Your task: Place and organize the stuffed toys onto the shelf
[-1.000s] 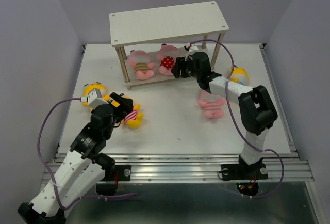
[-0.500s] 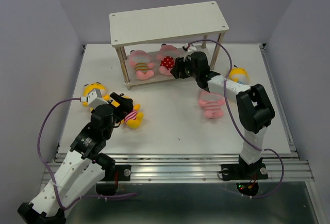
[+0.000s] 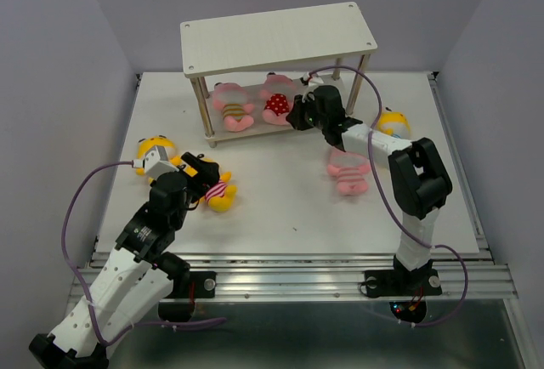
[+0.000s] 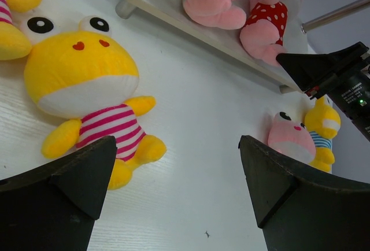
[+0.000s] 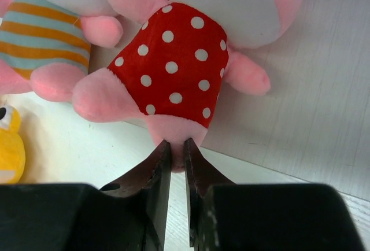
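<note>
White tabletop (image 3: 280, 207), lilac walls (image 3: 68, 29) around. Upper centre: shelf (image 3: 276, 37), red-dotted toy (image 5: 173, 66) and yellow-striped toy (image 3: 234, 107) lying on lower board. Right gripper (image 5: 173, 154) pinched narrow on red-dotted toy's foot. Lower left: left gripper (image 4: 176, 147) spread wide above yellow pink-striped toy (image 4: 87, 95), holding nothing.

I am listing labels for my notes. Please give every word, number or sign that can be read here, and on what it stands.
No text can be read.
Right end effector: small white print on its black body in the left wrist view, too small to read.
Red dotted toy, other stuffed toys, shelf: no writing shows.
</note>
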Robot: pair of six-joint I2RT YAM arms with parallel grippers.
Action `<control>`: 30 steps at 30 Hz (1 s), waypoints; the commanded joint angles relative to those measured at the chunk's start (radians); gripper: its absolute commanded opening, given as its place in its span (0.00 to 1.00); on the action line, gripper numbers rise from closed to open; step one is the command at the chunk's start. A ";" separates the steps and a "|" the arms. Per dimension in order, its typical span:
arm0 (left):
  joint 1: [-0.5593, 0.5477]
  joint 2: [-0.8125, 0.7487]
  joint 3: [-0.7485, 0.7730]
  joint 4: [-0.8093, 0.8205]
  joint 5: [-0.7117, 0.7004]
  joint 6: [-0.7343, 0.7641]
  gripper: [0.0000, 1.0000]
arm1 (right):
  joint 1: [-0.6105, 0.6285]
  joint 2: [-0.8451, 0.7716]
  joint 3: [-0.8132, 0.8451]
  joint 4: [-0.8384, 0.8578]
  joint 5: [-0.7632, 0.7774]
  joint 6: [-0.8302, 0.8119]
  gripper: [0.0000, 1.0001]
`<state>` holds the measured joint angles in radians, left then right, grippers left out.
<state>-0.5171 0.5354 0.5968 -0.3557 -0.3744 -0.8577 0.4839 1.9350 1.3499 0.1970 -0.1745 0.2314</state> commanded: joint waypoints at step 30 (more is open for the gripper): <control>0.000 -0.012 -0.019 0.029 -0.015 0.011 0.99 | -0.007 0.009 0.187 -0.231 0.078 -0.195 0.26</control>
<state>-0.5171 0.5323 0.5949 -0.3557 -0.3744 -0.8574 0.4839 1.9385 1.4826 -0.0242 -0.1085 0.0536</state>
